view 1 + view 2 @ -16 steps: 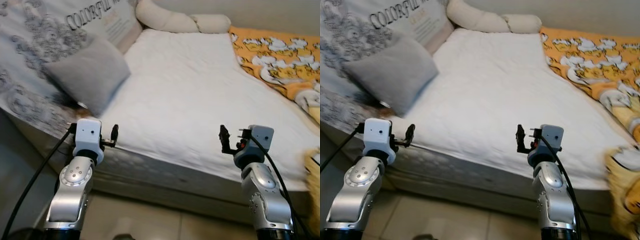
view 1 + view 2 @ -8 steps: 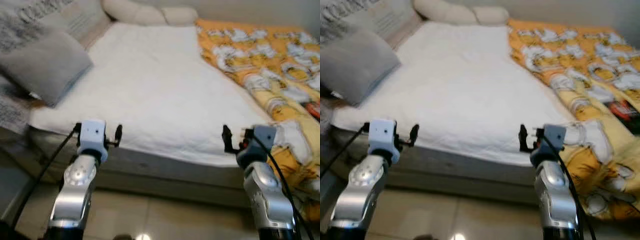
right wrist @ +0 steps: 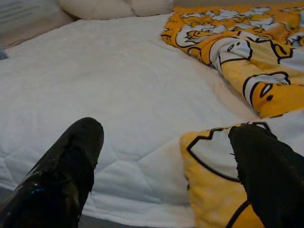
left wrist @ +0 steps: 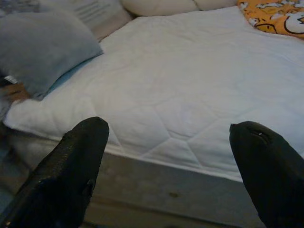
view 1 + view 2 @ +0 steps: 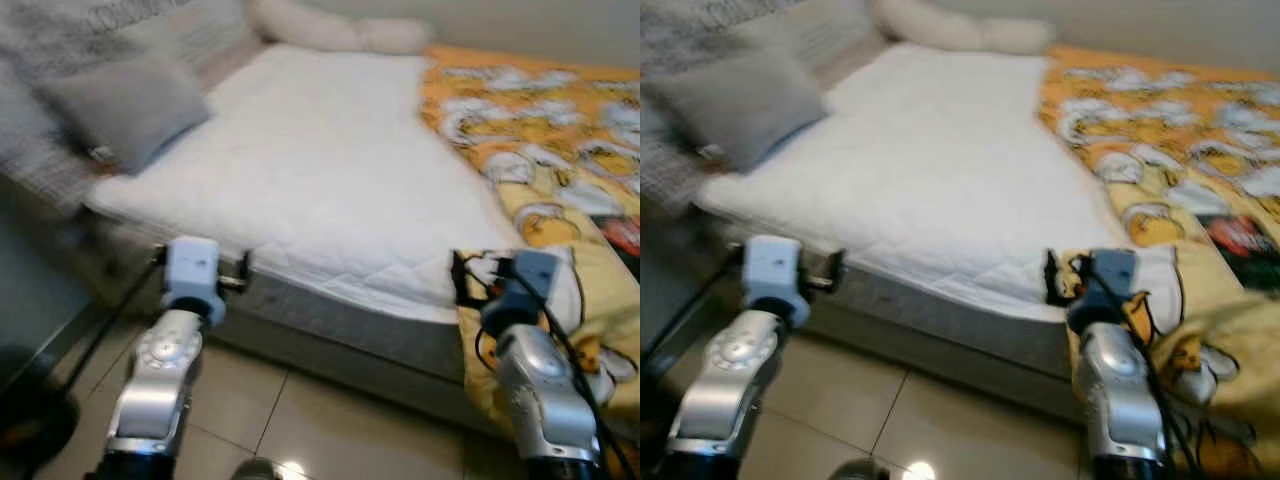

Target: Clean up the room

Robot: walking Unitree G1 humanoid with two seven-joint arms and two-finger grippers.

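A bed with a white quilted mattress [image 5: 320, 170] lies ahead. A grey pillow [image 5: 125, 105] rests on its left side, and an orange and yellow cartoon-print blanket [image 5: 540, 130] is rumpled over the right side, spilling off the near corner. My left gripper [image 5: 243, 272] hovers open in front of the mattress edge, nothing between its fingers [image 4: 78, 166]. My right gripper [image 5: 460, 282] is open too, by the near right corner where the blanket [image 3: 223, 156] folds over the white pad.
Cream bolster pillows [image 5: 330, 30] lie at the head of the bed. A patterned grey cover [image 5: 50, 50] runs along the left. A red and black item [image 5: 1238, 238] sits on the blanket. Tiled floor [image 5: 300, 410] stretches before the bed, with a dark object [image 5: 30, 430] low left.
The whole view has shifted: the bed sits farther off and more floor shows, so the camera moved. Both arms stay raised in front with fingers open.
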